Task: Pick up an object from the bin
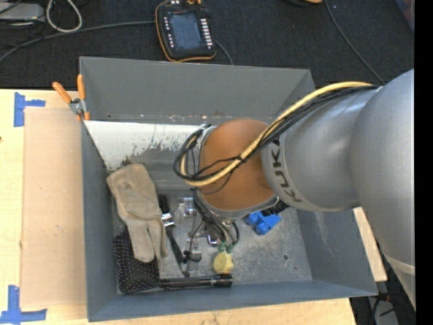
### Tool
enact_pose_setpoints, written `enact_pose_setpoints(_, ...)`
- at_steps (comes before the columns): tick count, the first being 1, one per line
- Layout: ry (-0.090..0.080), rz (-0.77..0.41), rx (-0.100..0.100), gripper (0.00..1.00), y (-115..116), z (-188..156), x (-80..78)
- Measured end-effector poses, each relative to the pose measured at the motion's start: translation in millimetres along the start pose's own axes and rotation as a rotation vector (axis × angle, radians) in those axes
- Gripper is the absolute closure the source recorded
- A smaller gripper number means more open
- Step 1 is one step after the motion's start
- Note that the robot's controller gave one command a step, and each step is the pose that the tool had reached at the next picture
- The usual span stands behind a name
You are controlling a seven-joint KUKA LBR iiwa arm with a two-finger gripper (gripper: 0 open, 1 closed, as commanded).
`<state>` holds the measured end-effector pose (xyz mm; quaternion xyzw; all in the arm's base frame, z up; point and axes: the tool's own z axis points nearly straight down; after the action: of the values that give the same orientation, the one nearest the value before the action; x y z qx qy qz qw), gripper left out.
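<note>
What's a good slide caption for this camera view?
Robot pincer low in grey bin, between beige glove and blue piece.

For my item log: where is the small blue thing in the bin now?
The blue thing lies on the bin floor, right of centre, beside the arm's orange cover, up and right of the small yellow thing.

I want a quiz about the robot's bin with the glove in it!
1. True or false: the beige glove lies on the side of the bin that is at the view's left.
2. The small piece right of the gripper, by the arm's orange cover, is: A red, B blue, C green.
3. Fill in: the little lump just below the gripper is coloured ____.

Key: 1 true; 2 B; 3 yellow.
</note>
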<state>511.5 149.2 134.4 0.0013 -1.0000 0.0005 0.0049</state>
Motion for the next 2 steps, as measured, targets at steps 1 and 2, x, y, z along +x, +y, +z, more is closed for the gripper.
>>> enact_pose_setpoints(1,-0.008,0.006,-0.001,0.0,-1,-4,-2.1)
enact_pose_setpoints(2,-0.016,0.057,-0.002,0.0,56,63,32.1)
